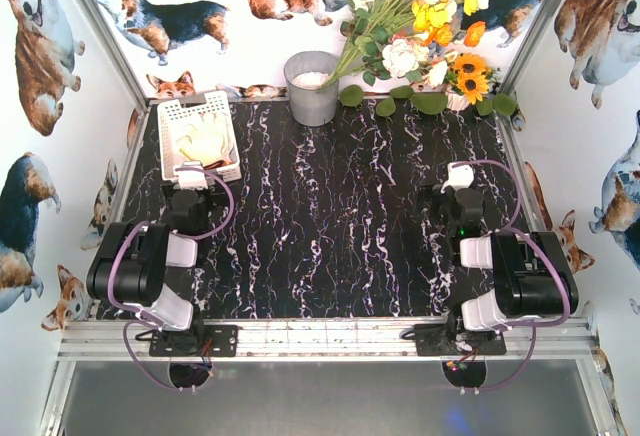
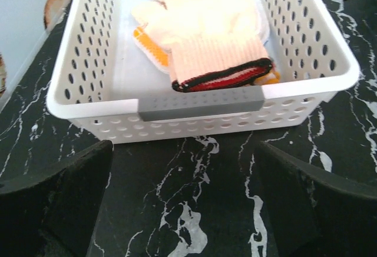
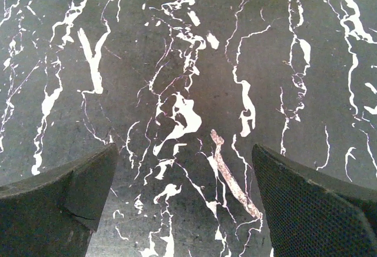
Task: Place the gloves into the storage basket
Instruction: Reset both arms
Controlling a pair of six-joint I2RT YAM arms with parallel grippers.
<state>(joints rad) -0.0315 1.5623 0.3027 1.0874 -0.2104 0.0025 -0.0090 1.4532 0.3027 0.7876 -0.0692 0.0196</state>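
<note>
Inside the basket (image 2: pixel 306 39) lie the gloves (image 2: pixel 212 27), so the left gripper (image 2: pixel 182 154) and right gripper (image 3: pixel 184 157) rest wide open, empty, work apparently done.

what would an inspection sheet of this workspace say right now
surface: black marble-pattern table top, no loose gloves seen on it
job's things: white storage basket at the far left corner; pale gloves piled inside, top one with a red-and-black cuff edge, orange showing underneath
clutter: grey bucket at the far edge, flowers beside it
grippers: left gripper open, empty, just short of the basket's near wall; right gripper open, empty, over bare table
cables: purple cables looped on both arms, no snag seen
surroundings: corgi-print walls, metal rail along the near edge
</note>
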